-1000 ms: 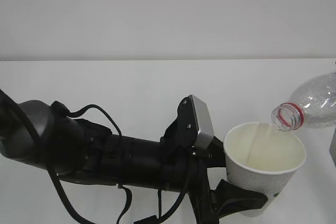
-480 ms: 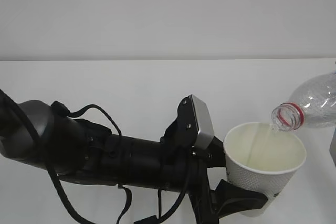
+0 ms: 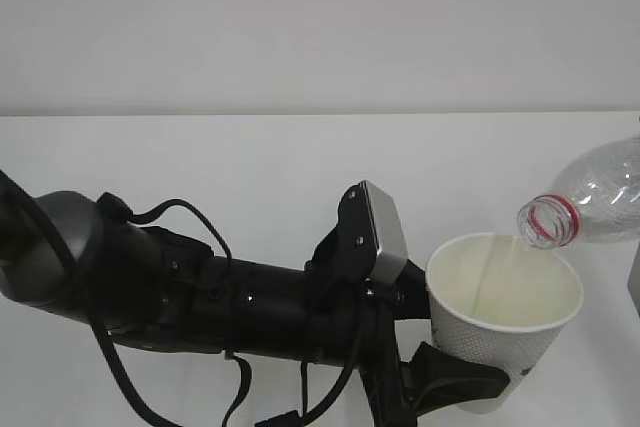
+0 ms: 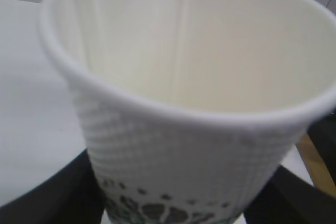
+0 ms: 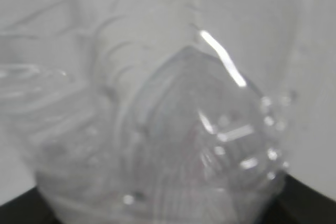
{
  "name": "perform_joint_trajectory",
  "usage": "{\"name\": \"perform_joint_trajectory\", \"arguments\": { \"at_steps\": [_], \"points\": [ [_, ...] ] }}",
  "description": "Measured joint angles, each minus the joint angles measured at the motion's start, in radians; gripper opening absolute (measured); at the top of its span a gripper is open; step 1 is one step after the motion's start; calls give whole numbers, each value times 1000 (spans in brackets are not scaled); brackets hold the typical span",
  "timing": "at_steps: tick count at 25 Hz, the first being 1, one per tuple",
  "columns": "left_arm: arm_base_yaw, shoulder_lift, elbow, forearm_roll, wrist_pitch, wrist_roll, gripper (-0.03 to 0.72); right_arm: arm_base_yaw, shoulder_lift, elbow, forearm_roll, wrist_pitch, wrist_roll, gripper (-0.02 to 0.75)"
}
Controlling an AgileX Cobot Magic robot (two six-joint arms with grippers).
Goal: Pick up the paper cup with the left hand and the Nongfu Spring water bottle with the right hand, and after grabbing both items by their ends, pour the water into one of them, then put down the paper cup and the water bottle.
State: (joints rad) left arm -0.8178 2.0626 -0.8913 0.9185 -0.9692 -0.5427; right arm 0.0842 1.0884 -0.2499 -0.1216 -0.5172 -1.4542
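Nothing has shifted since the earlier frame: left hand [image 3: 450, 387] clamps the cup [image 3: 503, 319] low above the counter [image 3: 250, 167], right hand, unseen, grips the tilted bottle [image 3: 590, 202], mouth over the rim — judged best to keep tilt steady, stream centred.

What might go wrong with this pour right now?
The bottle mouth sits over the cup's far rim rather than its middle, so water could run down the outside. The left gripper's fingers hold the thin cup low down; as it fills, it may buckle or tip.
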Motion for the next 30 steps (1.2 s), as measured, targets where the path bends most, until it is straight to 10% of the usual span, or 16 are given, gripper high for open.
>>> {"name": "perform_joint_trajectory", "arguments": {
  "at_steps": [30],
  "points": [
    [0, 0, 0, 0, 0, 0, 517, 0, 0, 0, 0, -8, -12, 485]
  ]
}}
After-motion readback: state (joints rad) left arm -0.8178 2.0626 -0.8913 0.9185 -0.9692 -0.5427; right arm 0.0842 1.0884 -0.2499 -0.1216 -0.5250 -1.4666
